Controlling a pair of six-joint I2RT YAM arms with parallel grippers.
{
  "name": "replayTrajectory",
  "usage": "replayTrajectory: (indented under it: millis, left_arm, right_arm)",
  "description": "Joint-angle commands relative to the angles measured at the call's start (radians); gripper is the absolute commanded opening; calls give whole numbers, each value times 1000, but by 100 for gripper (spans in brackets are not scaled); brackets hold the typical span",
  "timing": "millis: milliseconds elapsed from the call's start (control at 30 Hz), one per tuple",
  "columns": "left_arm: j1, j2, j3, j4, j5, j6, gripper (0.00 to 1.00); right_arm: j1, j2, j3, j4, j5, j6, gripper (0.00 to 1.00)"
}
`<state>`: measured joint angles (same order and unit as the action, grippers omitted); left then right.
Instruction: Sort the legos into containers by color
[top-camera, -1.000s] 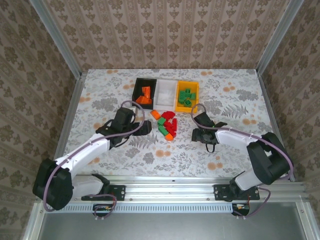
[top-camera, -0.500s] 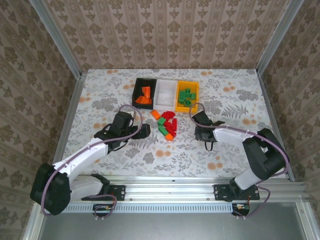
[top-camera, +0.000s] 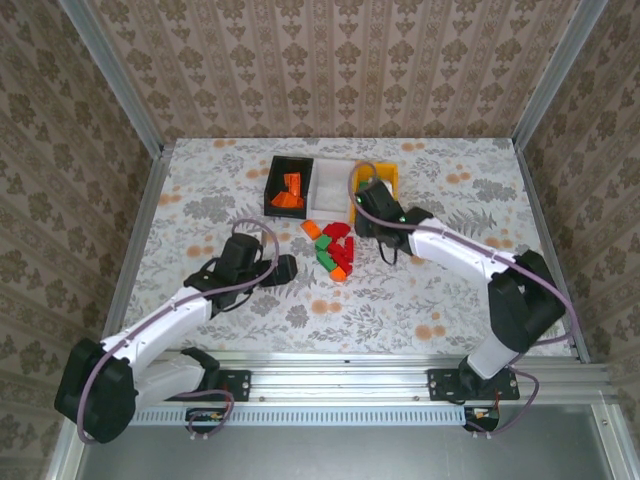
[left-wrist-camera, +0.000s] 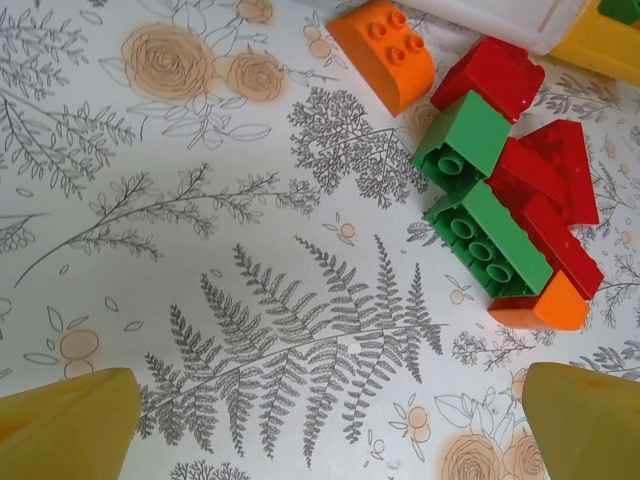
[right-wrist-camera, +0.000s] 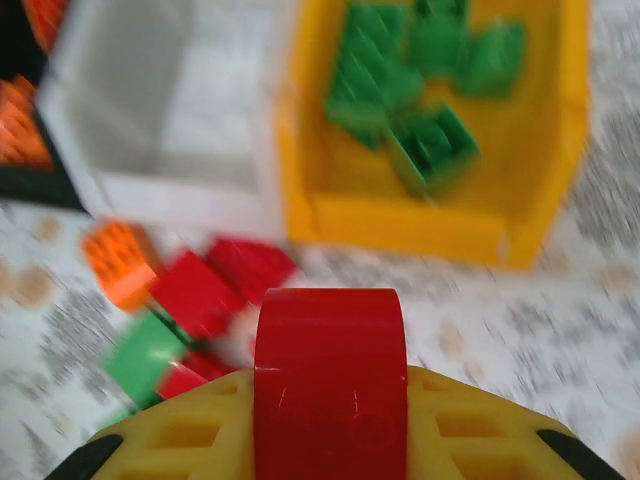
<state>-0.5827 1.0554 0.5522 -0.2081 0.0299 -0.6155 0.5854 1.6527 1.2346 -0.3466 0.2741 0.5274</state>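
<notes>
A smooth, glossy red brick (right-wrist-camera: 330, 385) sits clamped in the right gripper (top-camera: 366, 208), which has shut and swung from right of the pile (top-camera: 335, 248) toward the surface's (top-camera: 200, 180) far edge, now over the front walls of the white bin (right-wrist-camera: 170, 190) and yellow bin (right-wrist-camera: 400, 225). Judging by colours, red belongs in the bare white one. The left gripper (left-wrist-camera: 330, 420) gapes wide just left of the studded pile.

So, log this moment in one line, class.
left tool: open, near pile | right tool: shut on red brick, by yellow bin
</notes>
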Motion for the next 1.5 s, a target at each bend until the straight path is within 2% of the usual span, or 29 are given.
replayTrajectory:
  millis: [0,200,367,600,667,833,967,1133,1333,1467]
  left_arm:
    - [-1,-45,-20,-13,-2,-45,100]
    - [0,-112,-37,-63,-16,-59,100]
    - [0,-163,-31,-113,-25,-55,100]
    - [1,-202,-31,-146,-36,-52,100]
    - [1,-201,-26,-146,-32,-51,100]
    - [2,-196,-15,-146,-23,-50,100]
    - [0,-189,-17,-129,-9,-57,100]
    - [-3,-178,-56,-63,14,-81,100]
    - [-8,-145,-58,-36,34,-84,99]
    - [-15,-156,-60,-40,30,-94,99]
  right_arm:
    - [5,169,177,-30,-17,-106,24]
    - [1,430,487,-101,35,-204,24]
    - [-4,581,682,-147,40,-250,25]
    - [1,674,820,-224,58,-279,46]
    - [1,667,826,-229,56,-280,48]
    - [18,570,756,-208,83,-276,48]
    - [54,366,467,-114,98,-181,48]
    - [63,187,126,-33,27,-34,48]
    - [60,203,39,-9,-70,16,48]
    - [58,260,43,12,-68,54,48]
